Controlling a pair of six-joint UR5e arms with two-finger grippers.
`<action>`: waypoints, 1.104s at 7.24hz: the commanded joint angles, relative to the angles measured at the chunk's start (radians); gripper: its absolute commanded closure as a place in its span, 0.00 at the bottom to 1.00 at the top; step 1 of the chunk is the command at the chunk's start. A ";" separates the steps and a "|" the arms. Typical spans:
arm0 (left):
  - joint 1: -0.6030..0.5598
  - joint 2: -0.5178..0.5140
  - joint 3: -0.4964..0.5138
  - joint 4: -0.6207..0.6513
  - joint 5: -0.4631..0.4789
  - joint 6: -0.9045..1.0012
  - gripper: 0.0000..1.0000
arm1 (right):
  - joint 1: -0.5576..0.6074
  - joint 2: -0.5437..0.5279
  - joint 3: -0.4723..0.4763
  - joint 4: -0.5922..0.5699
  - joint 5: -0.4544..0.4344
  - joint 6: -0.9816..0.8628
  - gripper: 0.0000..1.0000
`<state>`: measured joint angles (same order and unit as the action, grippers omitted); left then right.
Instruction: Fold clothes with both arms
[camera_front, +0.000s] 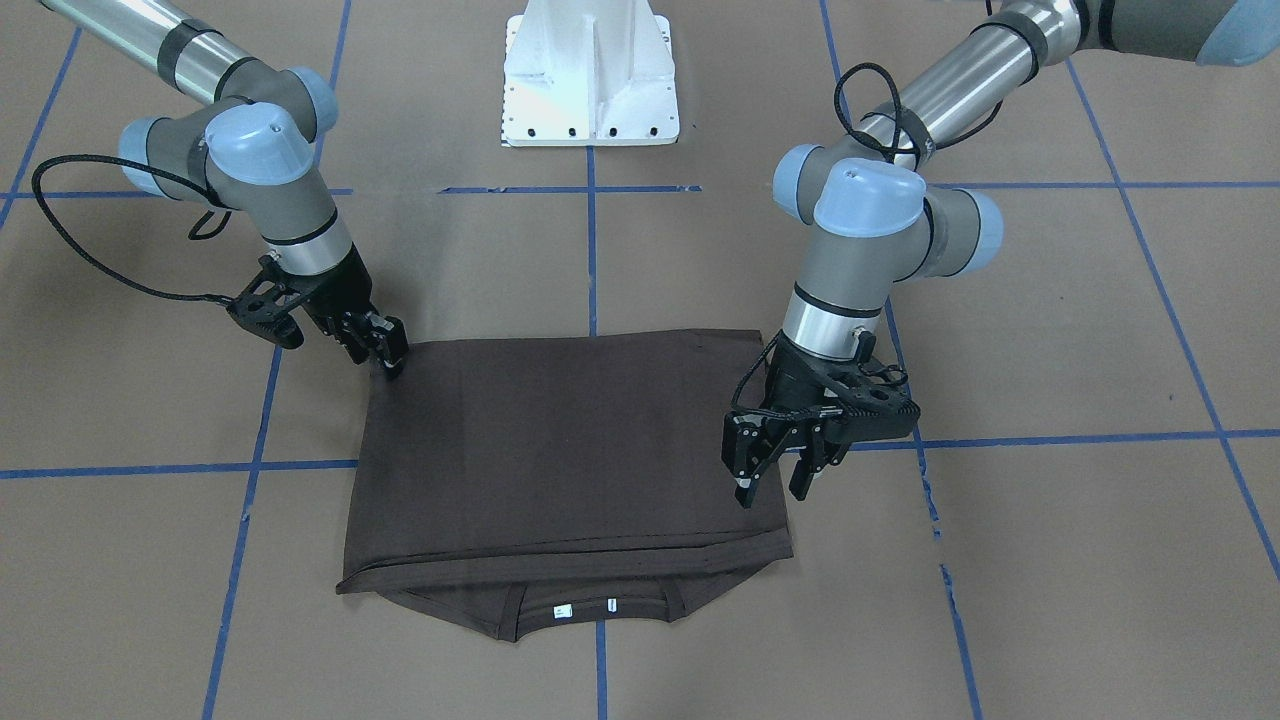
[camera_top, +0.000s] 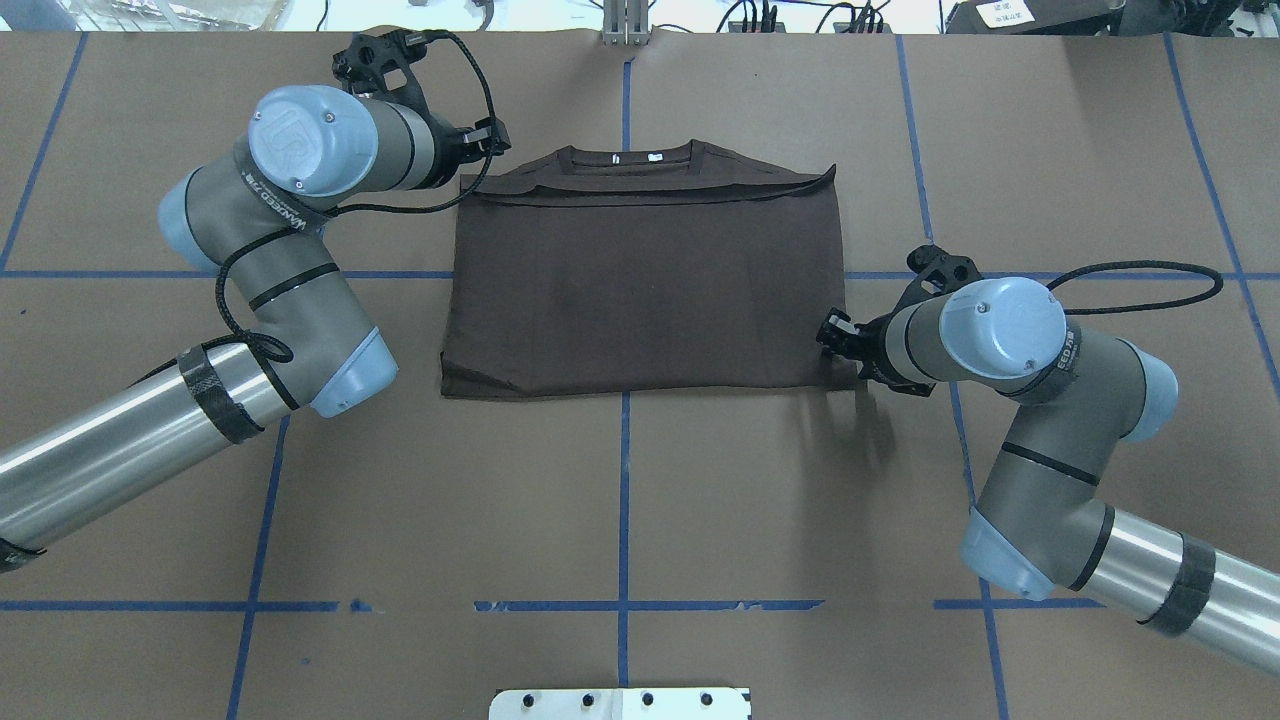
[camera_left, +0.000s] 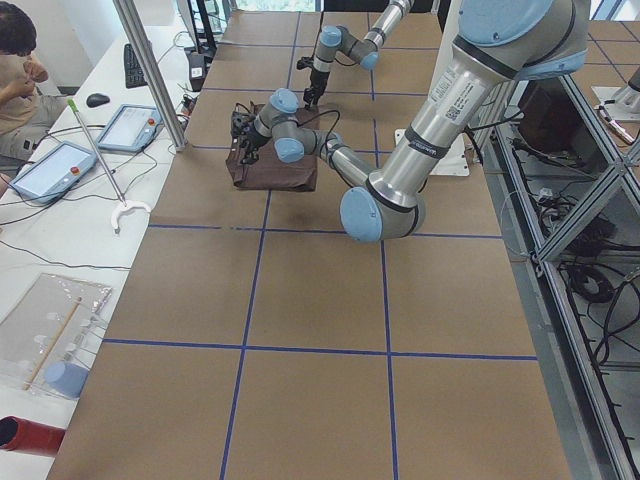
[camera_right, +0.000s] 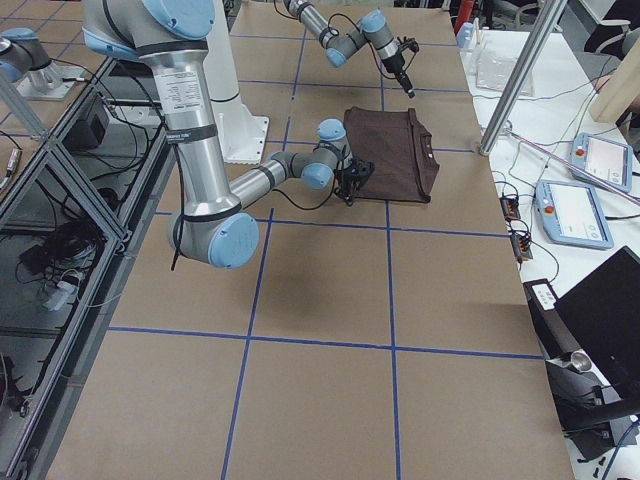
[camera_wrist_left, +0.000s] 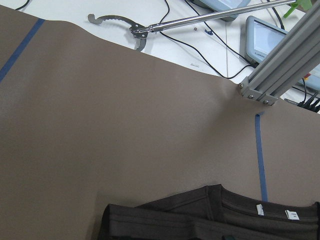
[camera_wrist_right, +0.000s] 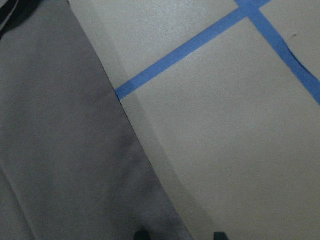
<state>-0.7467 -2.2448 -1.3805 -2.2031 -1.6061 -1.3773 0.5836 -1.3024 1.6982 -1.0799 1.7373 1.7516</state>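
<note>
The clothes are one dark brown T-shirt (camera_top: 640, 290), folded into a flat rectangle at the table's middle. Its collar and white tags (camera_front: 585, 607) lie at the edge far from the robot. My left gripper (camera_front: 770, 482) hovers open well above the shirt's far left corner, with nothing between its fingers; its wrist view shows the collar (camera_wrist_left: 235, 210) below. My right gripper (camera_front: 388, 352) is down at the shirt's near right corner. In its wrist view the two tips stand a little apart, with the shirt's edge (camera_wrist_right: 125, 140) running flat between them.
The white pedestal base (camera_front: 590, 75) stands behind the shirt on the robot's side. Blue tape lines (camera_top: 625, 480) cross the brown table. Past the far edge are an aluminium post (camera_wrist_left: 280, 60), a grabber tool (camera_wrist_left: 200, 20), tablets (camera_left: 125, 128) and a seated person (camera_left: 20, 60).
</note>
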 joint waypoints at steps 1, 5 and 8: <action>0.001 0.002 0.001 -0.001 0.000 -0.009 0.31 | -0.002 -0.014 0.020 0.000 0.004 0.000 1.00; 0.003 -0.007 -0.005 -0.003 -0.001 -0.011 0.31 | 0.001 -0.134 0.224 -0.005 0.091 0.000 1.00; 0.000 -0.001 -0.136 0.002 -0.122 -0.046 0.31 | -0.078 -0.369 0.507 -0.011 0.345 0.078 1.00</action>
<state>-0.7454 -2.2494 -1.4591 -2.2025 -1.6503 -1.4037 0.5576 -1.5974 2.1186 -1.0898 1.9794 1.7899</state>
